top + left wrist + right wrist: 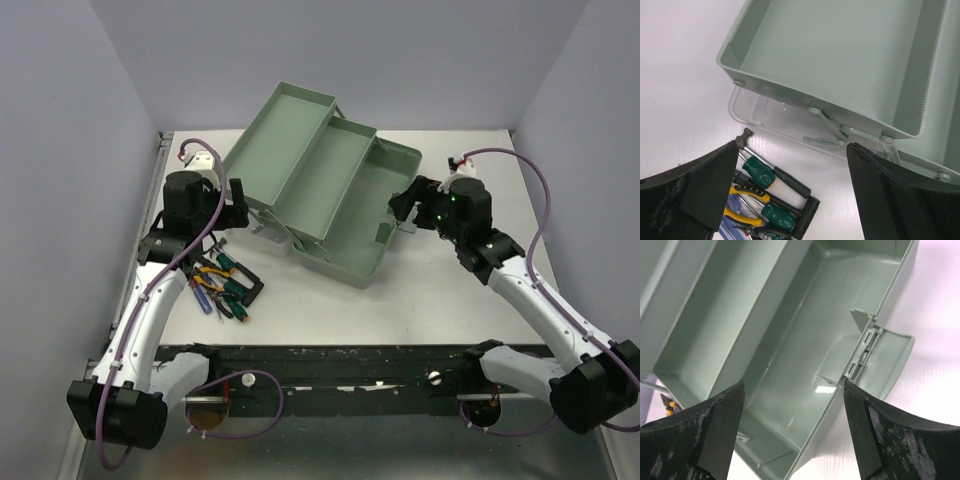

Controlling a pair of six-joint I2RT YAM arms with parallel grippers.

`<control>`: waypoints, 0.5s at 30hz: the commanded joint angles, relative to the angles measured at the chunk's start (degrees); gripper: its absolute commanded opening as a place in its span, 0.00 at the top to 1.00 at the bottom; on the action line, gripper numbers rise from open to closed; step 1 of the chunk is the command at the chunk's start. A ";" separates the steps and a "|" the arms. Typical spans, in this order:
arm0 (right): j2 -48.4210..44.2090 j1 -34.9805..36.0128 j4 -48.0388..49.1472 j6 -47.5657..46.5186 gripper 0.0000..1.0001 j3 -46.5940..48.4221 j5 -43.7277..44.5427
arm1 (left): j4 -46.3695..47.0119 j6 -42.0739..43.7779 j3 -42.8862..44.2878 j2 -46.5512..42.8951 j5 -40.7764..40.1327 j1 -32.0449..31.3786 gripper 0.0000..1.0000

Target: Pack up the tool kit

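The tool kit's pale green toolbox point(318, 180) stands open in the middle of the table, its tiered trays stepped out toward the back left. Its translucent lid point(756, 111) lies under the top tray point(830, 55). A small hammer point(786, 180), yellow-handled pliers point(742, 193) and green-handled screwdrivers point(759, 170) lie in a pile point(226, 284) on the table left of the box. My left gripper point(238, 205) point(792, 146) hangs open above the tools and the tray's corner, holding nothing. My right gripper point(405, 205) point(793, 382) hovers open over the empty bottom compartment point(805, 355) at the box's right end.
A hinged latch flap point(886, 354) sticks out from the box's right wall. Blue-handled tools point(203, 298) lie at the pile's left side. Pale walls close in the table on the left, back and right. A dark rail point(350, 365) runs along the near edge.
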 commanded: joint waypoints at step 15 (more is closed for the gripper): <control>13.12 6.76 -10.45 0.06 0.23 0.74 4.39 | 16.64 -7.78 -1.60 9.51 18.02 0.78 0.05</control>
